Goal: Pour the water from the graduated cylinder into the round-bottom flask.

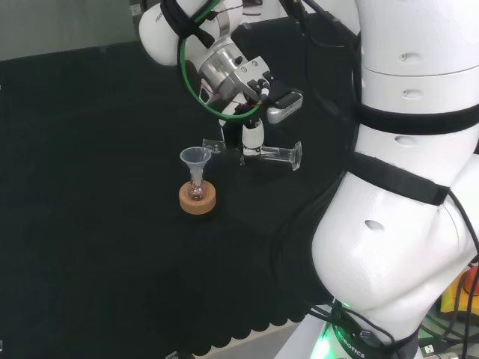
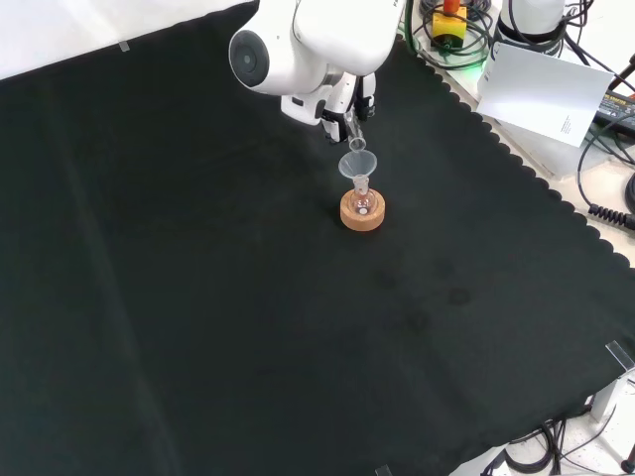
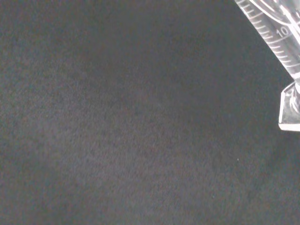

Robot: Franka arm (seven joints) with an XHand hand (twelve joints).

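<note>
Gripped in the hand (image 1: pixel 253 137), the graduated cylinder (image 1: pixel 273 153) lay nearly level above the bench (image 1: pixel 90 149), its mouth toward the funnel (image 1: pixel 195 158) seated in the round-bottom flask (image 1: pixel 196 190) on a cork ring (image 1: pixel 197 199). Clear, light and likely slippery, the cylinder seemed best held mid-barrel. The fingers were in view, and any water inside was hard to make out.
</note>
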